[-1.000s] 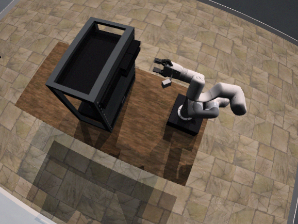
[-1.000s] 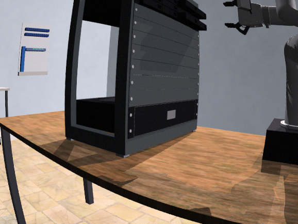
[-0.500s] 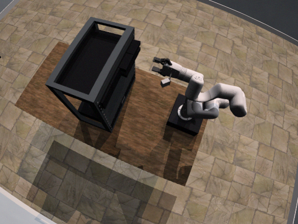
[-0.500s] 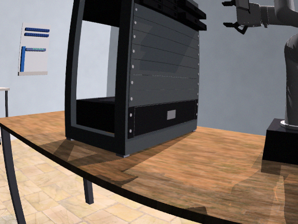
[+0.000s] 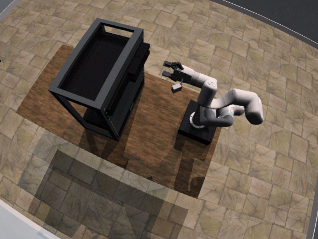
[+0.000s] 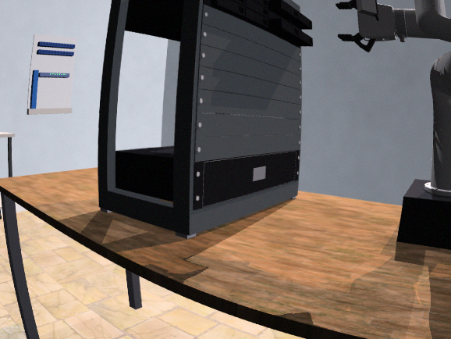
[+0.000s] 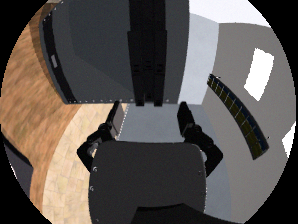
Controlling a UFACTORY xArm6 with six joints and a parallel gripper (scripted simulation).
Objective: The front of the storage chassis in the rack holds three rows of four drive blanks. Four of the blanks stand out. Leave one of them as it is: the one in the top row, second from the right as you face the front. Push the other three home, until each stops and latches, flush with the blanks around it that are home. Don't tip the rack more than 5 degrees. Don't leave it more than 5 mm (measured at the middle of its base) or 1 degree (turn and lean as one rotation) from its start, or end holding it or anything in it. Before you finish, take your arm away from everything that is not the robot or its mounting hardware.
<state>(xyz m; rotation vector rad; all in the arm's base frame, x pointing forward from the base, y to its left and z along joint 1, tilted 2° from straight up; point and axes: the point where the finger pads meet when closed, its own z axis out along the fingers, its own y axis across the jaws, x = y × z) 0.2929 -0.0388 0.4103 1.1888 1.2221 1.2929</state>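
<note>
The black rack stands on the wooden table. The storage chassis sits at the top of its front. Dark blanks stand out from that front, with another blank just below. The single rows and slots are too dark to tell apart. My gripper is open and empty. It points at the rack front at chassis height, a clear gap away from it. In the wrist view the rack front fills the space beyond the fingers.
Grey blank panels and a black unit with a grey label fill the rack front below the chassis. The arm's black base stands on the table opposite the rack. A poster hangs on the far wall.
</note>
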